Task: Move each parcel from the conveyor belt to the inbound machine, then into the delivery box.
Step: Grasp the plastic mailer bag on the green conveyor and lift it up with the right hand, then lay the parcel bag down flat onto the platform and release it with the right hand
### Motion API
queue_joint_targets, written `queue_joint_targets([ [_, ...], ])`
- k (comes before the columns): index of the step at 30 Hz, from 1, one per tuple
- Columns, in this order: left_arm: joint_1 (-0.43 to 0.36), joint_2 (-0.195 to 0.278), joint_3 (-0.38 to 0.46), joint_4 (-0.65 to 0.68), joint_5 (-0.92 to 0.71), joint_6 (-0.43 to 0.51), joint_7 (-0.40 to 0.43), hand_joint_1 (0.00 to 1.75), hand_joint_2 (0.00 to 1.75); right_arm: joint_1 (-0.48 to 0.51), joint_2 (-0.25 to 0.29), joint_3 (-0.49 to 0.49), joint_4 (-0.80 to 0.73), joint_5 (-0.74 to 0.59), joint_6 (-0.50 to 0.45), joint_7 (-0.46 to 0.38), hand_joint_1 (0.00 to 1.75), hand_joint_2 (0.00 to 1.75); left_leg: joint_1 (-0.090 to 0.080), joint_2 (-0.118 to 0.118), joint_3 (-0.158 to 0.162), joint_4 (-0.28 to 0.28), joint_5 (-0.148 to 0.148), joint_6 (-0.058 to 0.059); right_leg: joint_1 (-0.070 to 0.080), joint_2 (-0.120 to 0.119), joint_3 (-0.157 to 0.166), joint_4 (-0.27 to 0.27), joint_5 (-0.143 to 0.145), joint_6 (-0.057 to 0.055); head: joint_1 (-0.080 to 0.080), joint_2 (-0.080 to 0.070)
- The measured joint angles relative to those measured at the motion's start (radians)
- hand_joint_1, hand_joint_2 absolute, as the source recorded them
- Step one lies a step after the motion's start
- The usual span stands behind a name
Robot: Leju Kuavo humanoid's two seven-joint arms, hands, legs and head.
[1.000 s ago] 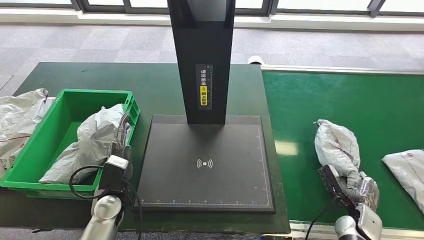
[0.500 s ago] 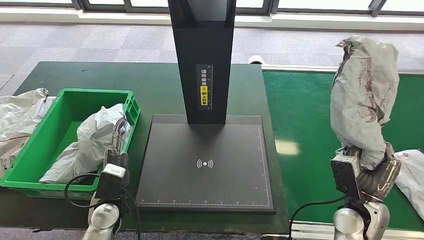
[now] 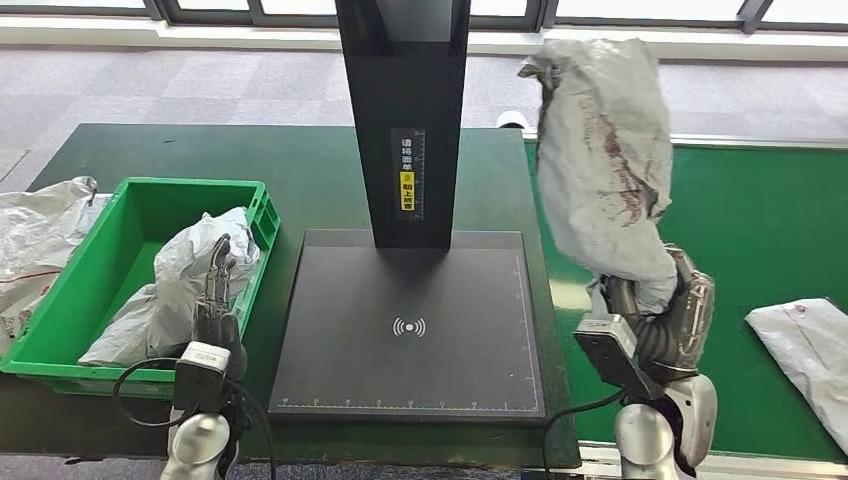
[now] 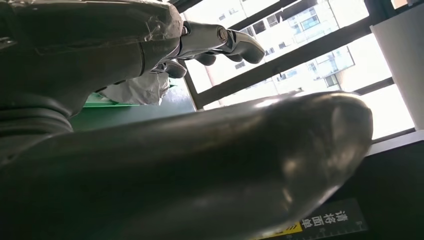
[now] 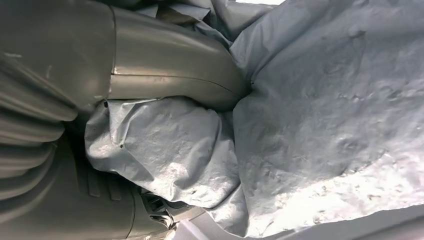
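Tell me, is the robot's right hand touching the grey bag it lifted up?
Touching. In the right wrist view the thumb presses into the grey bag; the head view shows the right hand wrapped around its lower end.

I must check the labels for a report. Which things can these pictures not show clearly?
- Held parcel, head view: markings too blurred to read.
- Right robot hand: its fingers are hidden by the parcel.
- Parcel on the conveyor belt: cut off by the picture's right edge.
- Left wrist view: the left robot hand blocks the scene.

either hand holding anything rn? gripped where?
Right hand grips the grey parcel by its lower end, the bag standing up above it. Left hand holds nothing, fingers apart.
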Motion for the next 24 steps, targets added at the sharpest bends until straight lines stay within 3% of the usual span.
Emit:
queue_joint_targets([
  [10,0.014,0.000,0.004,-0.022,0.003,-0.001,-0.006,0.00,0.00,-0.016,-0.013,0.099,0.037,0.023,0.017,0.019,1.75,1.75,0.000,-0.001,0.000,0.000,0.000,0.000,0.000,-0.001,0.000,0.000,0.000,0.000,0.000,0.000],
  [24,0.017,0.000,0.009,-0.026,0.003,-0.002,-0.006,0.00,0.00,-0.023,-0.020,0.122,0.061,0.024,0.018,0.022,1.75,1.75,0.000,-0.001,0.000,0.000,0.000,0.000,0.000,-0.001,0.000,0.000,0.000,0.000,0.000,0.000],
])
